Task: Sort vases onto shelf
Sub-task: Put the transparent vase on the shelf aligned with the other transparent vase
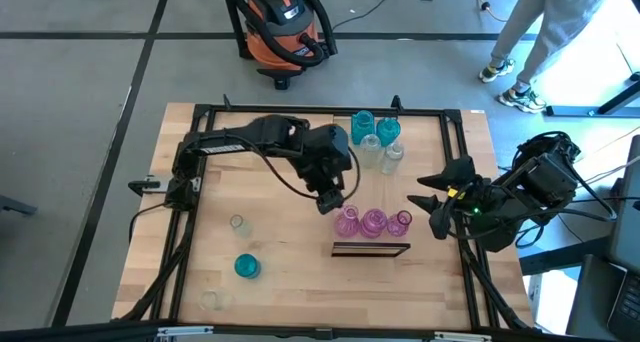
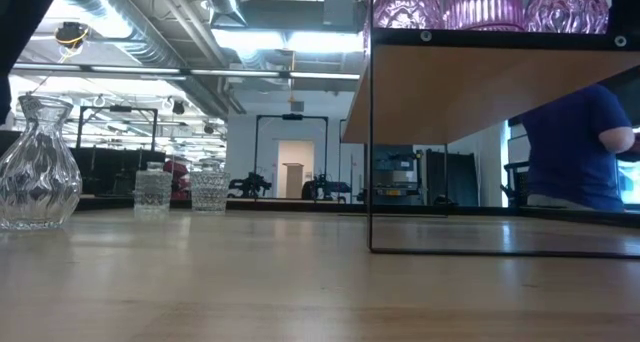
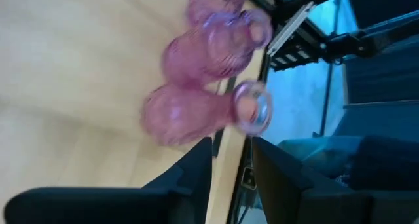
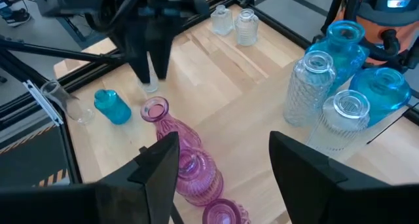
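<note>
On top of the shelf [image 1: 371, 248] three pink vases [image 1: 372, 222] stand upright in a row across its front end, necks up. The left gripper [image 1: 330, 204] hangs just beside the row's end, fingers slightly apart, holding nothing. The right gripper [image 1: 432, 204] waits near, spread. I judge a teal vase [image 1: 362, 123] and clear vases [image 1: 237, 224] remain unsorted on the table [image 1: 290, 262].

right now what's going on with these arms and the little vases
The left claw hangs just beside the row of three pink vases standing on the shelf, its fingers slightly apart and nothing between them. The right claw waits open at the row's other end. Blue and clear vases cluster on the shelf's far end, and a lone blue vase and a few clear ones sit loose on the table.
</note>
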Tool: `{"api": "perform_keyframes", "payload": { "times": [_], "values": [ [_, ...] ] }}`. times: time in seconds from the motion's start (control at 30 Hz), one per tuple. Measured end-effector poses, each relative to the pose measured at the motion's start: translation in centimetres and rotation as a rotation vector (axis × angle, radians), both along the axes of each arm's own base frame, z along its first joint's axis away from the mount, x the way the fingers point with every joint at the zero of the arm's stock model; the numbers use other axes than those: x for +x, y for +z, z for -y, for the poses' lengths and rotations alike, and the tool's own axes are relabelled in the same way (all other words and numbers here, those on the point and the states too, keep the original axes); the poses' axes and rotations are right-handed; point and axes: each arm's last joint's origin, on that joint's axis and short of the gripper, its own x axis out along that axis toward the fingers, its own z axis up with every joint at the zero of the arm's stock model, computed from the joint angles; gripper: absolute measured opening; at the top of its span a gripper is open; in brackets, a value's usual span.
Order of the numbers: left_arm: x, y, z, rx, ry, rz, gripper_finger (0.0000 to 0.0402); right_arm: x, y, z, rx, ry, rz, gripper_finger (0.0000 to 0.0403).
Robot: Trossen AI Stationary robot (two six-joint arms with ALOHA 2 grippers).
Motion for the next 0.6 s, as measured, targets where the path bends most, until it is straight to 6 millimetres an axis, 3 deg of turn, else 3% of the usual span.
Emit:
{"api": "perform_keyframes", "payload": {
  "times": [0.23,0.47,0.6],
  "values": [
    [-4.6,0.9,0.0,0.118,0.049,-0.233,0.0101,0.0,0.0,0.0,-0.001,0.000,0.001,0.0218],
    [-6.8,0.7,4.6,0.142,-0.079,-0.261,0.0096,0.0,0.0,0.1,-0.029,-0.006,0.011,0.0218],
    [-8.7,-1.2,6.0,0.175,-0.005,-0.376,0.0084,0.0,0.1,0.1,-0.038,-0.005,0.012,0.0218]
  ]
}}
